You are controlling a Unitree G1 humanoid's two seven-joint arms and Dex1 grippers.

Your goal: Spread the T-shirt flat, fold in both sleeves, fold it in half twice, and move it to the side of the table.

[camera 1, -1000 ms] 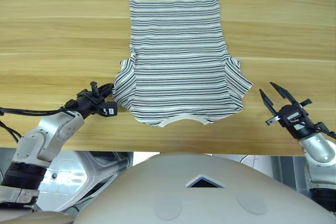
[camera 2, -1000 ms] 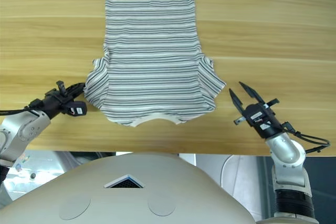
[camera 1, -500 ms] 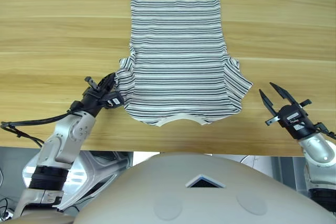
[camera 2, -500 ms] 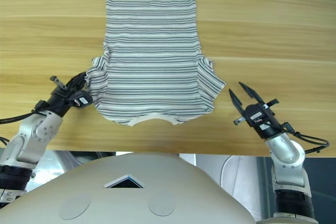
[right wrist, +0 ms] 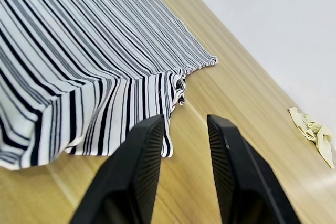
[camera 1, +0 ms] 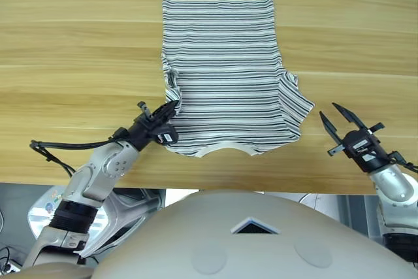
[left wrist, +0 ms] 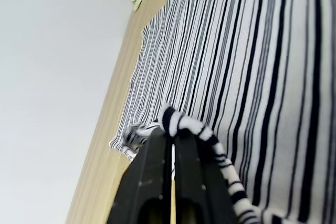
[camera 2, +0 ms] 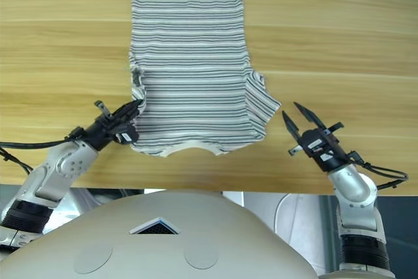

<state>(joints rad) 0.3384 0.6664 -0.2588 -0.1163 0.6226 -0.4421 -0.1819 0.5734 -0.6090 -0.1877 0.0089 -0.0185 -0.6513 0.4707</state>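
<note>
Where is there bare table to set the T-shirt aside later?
Bare table runs wide on the robot's left of the T-shirt, and likewise on its right beyond the spread sleeve. A narrower strip lies past its far hem. Crowded: the near edge, where the left tool pinches the shirt and the open right tool hovers.

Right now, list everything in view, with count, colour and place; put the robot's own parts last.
T-shirt: one, striped black, grey and white, mid-table, collar toward the robot.
table: one, light wood, under the shirt.
scrap: one, pale yellow, crumpled, near a table edge, apart from the shirt.
left gripper: one, black, jaws shut on the sleeve on the robot's left.
right gripper: one, black, jaws open, beside the other sleeve, not touching it.
</note>
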